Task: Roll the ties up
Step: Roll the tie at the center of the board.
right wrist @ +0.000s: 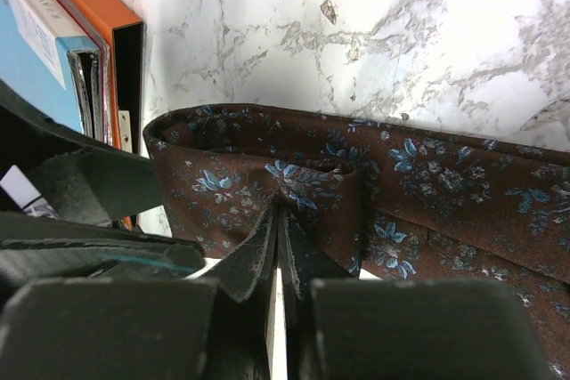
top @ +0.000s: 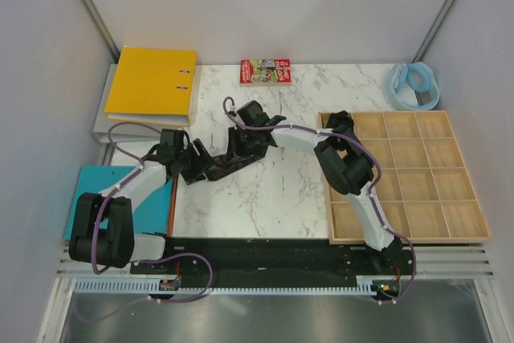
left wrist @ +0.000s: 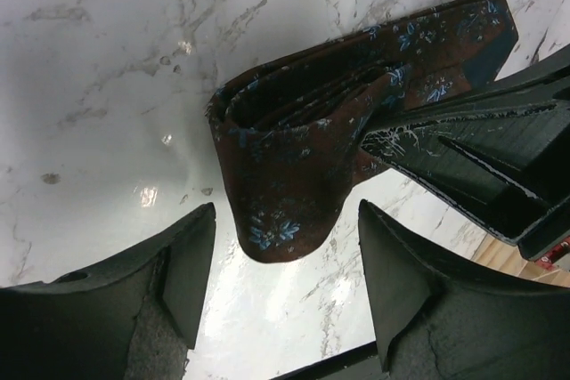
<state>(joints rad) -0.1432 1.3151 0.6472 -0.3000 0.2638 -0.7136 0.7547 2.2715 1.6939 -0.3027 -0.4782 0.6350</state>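
One tie (left wrist: 294,157), dark brown with small blue flowers, lies partly folded into a loose coil on the marble table (top: 281,190). In the top view the tie (top: 207,173) is a dark lump between the two grippers. My right gripper (right wrist: 278,215) is shut, pinching a fold of the tie (right wrist: 427,184), whose long strip runs off to the right. My left gripper (left wrist: 285,264) is open and empty, its jaws wide apart on either side of the tie's rounded end and not touching it. The right gripper's fingers (left wrist: 481,157) show in the left wrist view, on the tie's right side.
A wooden compartment tray (top: 401,174) fills the right side. A pale blue looped band (top: 414,86) lies at the back right. A yellow binder (top: 152,82) sits back left, a red box (top: 264,71) at the back. A teal and orange book (top: 104,190) lies beside the left arm.
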